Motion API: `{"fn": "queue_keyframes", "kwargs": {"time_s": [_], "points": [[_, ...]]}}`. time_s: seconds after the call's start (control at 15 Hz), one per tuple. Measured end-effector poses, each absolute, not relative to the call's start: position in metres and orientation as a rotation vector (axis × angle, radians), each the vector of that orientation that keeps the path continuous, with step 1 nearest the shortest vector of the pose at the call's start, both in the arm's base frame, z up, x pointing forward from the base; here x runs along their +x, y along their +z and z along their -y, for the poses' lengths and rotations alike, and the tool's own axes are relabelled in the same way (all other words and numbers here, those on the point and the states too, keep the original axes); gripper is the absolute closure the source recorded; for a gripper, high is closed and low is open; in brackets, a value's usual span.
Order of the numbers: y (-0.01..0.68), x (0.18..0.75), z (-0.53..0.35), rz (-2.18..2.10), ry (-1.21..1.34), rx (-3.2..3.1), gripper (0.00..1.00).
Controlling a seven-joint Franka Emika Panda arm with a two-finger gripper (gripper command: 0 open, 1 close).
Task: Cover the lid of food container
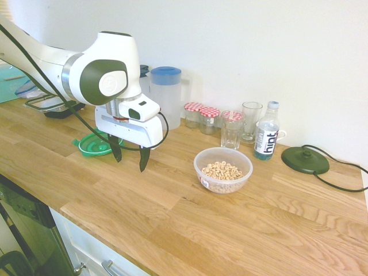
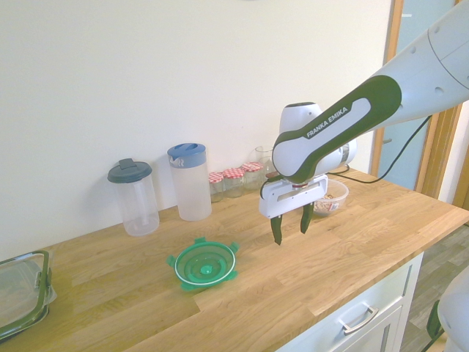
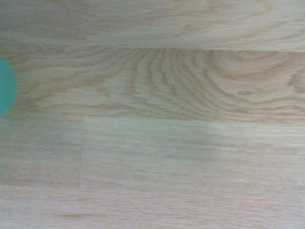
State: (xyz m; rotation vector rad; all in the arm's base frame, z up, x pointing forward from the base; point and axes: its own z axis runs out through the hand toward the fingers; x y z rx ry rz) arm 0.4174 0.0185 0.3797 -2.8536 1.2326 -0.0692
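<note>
— How will the lid point(image 2: 206, 265) handle?
— Light and a bit springy, I'd judge; slick too. It lies on the counter point(image 1: 172, 224), apart from the bowl point(image 1: 223, 171).
— And the gripper point(image 1: 130, 163)?
— Fingers spread, holding nothing, above the counter between bowl and lid.
— Where to grip?
— A side tab, or the raised ring if it's firm.
— What's hard to see?
— The gripper partly covers the lid in the first exterior view; the wrist view catches only a green edge.

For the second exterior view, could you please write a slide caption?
Open claw above the counter, green lid off the cereal bowl.
</note>
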Motion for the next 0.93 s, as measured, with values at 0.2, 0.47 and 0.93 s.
{"fn": "queue_keyframes", "kwargs": {"time_s": [0.2, 0.47, 0.93], "points": [[0.38, 0.419, -0.018, -1.241, -0.08, -2.843, 0.0], [0.374, 0.437, -0.031, -1.179, 0.028, -2.619, 0.0], [0.335, 0.481, -0.036, -0.863, 0.231, -2.281, 0.0]]}}
